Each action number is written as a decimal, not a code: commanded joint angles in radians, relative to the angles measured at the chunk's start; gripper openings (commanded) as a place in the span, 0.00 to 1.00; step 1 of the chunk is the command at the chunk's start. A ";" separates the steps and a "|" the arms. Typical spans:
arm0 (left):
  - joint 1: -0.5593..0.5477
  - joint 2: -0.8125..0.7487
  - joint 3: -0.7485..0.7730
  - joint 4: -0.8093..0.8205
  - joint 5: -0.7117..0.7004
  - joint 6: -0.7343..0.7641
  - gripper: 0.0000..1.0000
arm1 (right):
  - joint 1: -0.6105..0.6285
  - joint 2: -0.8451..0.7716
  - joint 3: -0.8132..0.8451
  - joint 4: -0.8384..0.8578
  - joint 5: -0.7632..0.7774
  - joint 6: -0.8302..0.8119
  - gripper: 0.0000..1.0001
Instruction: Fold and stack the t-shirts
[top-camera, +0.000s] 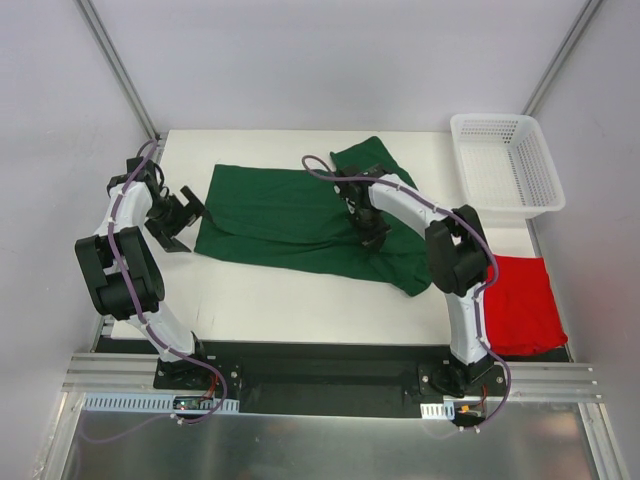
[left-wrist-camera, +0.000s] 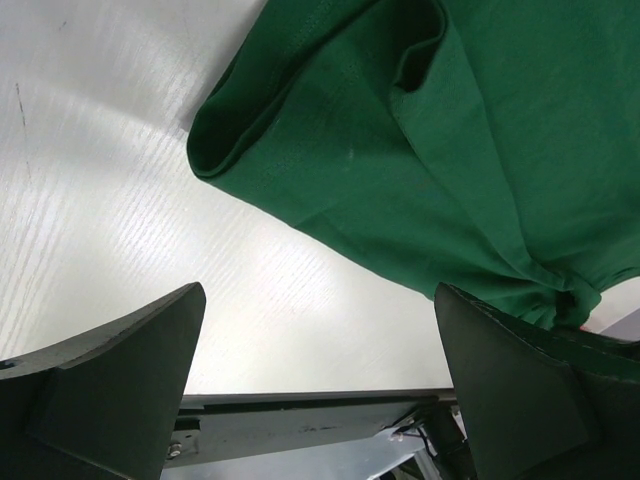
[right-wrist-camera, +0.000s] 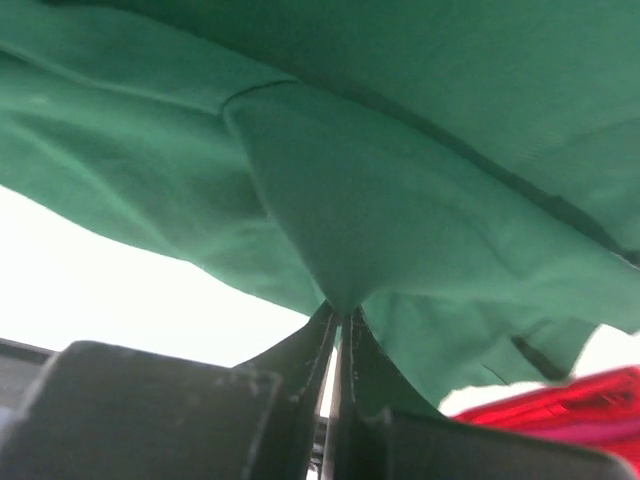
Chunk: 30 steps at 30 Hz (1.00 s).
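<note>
A green t-shirt (top-camera: 290, 220) lies spread and partly folded across the middle of the white table (top-camera: 280, 290). My right gripper (top-camera: 372, 236) is shut on a pinch of its cloth near its right side; in the right wrist view the green t-shirt (right-wrist-camera: 400, 200) drapes from the gripper (right-wrist-camera: 340, 318). My left gripper (top-camera: 185, 215) hovers open just left of the shirt's left edge. In the left wrist view the gripper (left-wrist-camera: 320, 330) holds nothing, with the green t-shirt's (left-wrist-camera: 420, 130) folded corner ahead. A folded red t-shirt (top-camera: 522, 302) lies at the table's near right.
A white plastic basket (top-camera: 505, 165) stands at the far right of the table. The table's near edge and the metal rail (top-camera: 330, 385) lie below the arms. White walls close in on both sides.
</note>
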 joint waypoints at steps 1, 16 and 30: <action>0.008 -0.044 0.002 -0.010 0.021 0.019 0.99 | -0.001 -0.073 0.158 -0.110 0.050 0.012 0.01; 0.008 -0.047 -0.004 -0.012 0.044 0.022 1.00 | 0.019 -0.071 0.320 -0.052 0.180 0.032 0.96; 0.006 -0.071 0.011 -0.010 0.074 0.019 0.99 | -0.070 -0.384 0.036 -0.050 0.042 0.115 0.96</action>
